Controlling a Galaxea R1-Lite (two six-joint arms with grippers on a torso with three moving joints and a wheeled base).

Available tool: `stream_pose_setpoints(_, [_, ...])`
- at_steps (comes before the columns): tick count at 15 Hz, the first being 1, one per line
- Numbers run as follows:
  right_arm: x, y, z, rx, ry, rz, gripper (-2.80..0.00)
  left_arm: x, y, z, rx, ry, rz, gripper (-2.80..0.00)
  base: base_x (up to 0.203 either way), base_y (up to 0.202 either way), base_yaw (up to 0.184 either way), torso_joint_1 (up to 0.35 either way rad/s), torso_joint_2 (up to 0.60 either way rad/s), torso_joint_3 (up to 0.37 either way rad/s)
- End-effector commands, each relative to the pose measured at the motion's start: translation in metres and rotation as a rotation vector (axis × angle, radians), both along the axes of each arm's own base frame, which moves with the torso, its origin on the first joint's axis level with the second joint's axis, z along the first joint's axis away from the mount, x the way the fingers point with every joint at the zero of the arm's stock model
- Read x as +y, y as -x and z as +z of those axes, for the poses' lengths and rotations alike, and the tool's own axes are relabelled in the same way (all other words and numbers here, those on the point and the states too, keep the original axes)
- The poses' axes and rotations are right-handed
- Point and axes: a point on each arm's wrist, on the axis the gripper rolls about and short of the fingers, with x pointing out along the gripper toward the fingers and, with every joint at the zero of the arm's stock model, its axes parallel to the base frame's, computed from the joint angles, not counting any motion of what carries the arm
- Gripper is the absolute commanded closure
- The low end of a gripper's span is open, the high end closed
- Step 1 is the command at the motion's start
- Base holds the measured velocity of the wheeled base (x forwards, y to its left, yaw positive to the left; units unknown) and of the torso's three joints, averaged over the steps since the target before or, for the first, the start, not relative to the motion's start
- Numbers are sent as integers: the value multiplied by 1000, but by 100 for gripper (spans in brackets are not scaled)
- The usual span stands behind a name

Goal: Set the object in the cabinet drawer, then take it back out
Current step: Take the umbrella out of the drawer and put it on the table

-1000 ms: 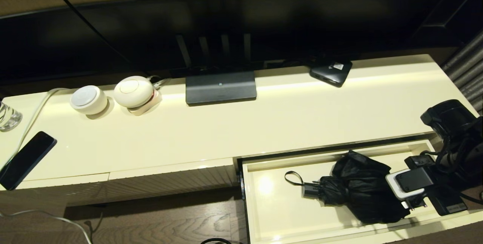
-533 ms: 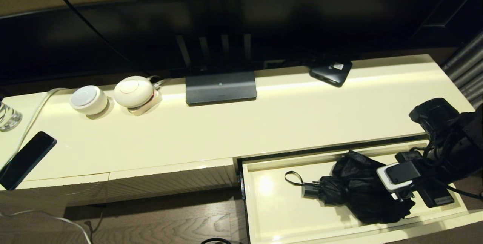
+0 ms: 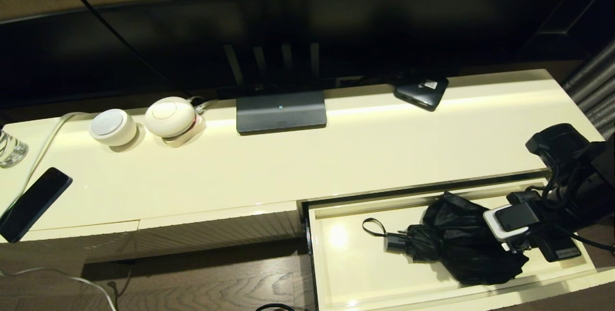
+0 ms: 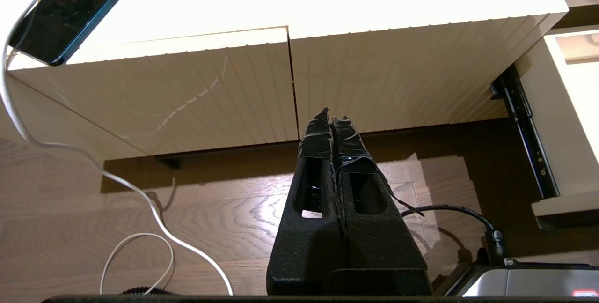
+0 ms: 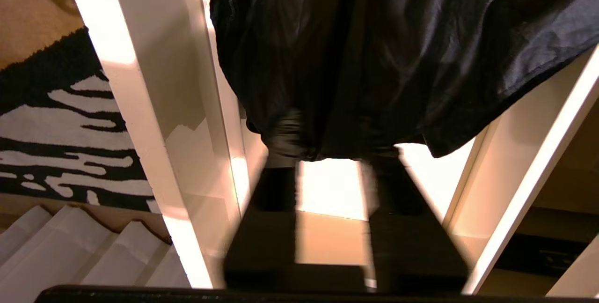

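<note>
Since the frame half a second before, the right gripper (image 3: 510,248) had drawn back slightly toward the drawer's right end, while the umbrella (image 3: 456,243) had not shifted. It lay on the floor of the open drawer (image 3: 346,272), handle and wrist loop pointing left, loose canopy bunched to the right. The right gripper sat in the drawer with its fingers spread, their tips at the canopy's edge and pinching nothing. The umbrella looked light, its fabric soft and slippery; cloth alone would probably slide, so the stiff handle or the folded core seemed safer. The left gripper (image 4: 333,122) hung closed before the ribbed cabinet front (image 4: 187,87).
</note>
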Motion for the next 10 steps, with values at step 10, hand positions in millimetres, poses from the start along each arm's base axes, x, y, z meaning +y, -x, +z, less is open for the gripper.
stream_pose_setpoints(10, [-1,-10,-3,-34,3,3,-280,0,0,-1,6,0,1,0,0,0,0,0,0,0])
